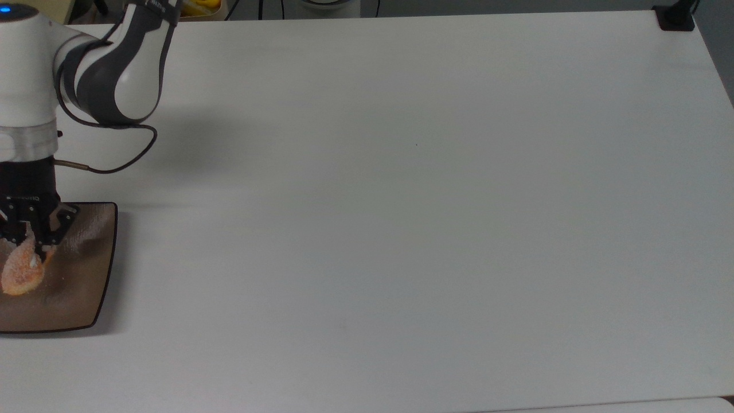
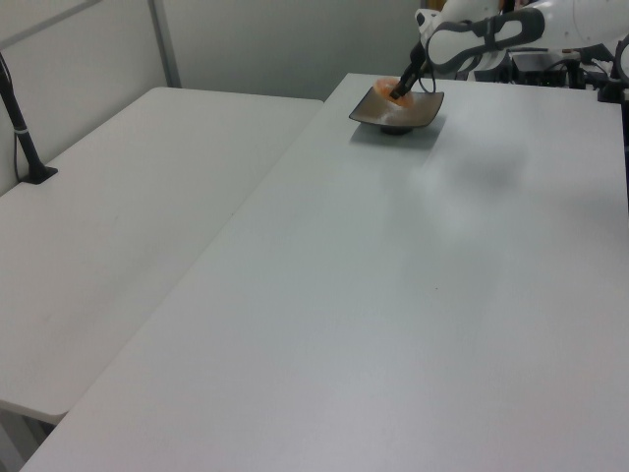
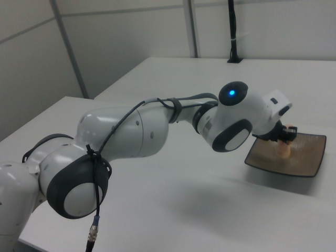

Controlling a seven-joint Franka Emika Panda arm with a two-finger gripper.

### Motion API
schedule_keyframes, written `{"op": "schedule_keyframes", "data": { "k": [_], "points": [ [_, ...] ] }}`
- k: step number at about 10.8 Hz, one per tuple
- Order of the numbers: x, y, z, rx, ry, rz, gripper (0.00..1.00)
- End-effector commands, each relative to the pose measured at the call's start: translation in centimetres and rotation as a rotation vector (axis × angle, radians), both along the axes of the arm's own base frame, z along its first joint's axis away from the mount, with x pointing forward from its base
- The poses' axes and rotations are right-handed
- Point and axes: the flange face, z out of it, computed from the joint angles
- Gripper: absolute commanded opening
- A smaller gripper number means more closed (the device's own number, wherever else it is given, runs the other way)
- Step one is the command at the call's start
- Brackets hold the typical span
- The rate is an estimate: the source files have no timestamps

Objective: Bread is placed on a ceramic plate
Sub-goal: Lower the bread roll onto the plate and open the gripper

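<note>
Bread (image 1: 22,271) is gripped by the closed gripper (image 1: 33,248) directly over the ceramic plate (image 1: 74,287), hanging just below the fingertips, long axis tilted. Contact with the plate cannot be judged. Straight lowering is called for.

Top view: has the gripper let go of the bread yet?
No; the gripper is shut on the bread, with its fingers on the bun's upper end over the ceramic plate.
</note>
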Motion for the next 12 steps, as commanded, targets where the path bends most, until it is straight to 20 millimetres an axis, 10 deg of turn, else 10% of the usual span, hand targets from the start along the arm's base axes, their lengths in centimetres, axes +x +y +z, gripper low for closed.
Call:
{"op": "schedule_keyframes", "data": {
  "k": [1,6,12],
  "points": [
    [0.3,0.2,-0.7,-0.010,-0.007,0.025,0.36],
    [-0.2,1.3,-1.5,0.000,0.023,0.030,1.00],
    [-3.2,2.9,7.5,0.029,0.042,0.057,1.00]
  ]
}}
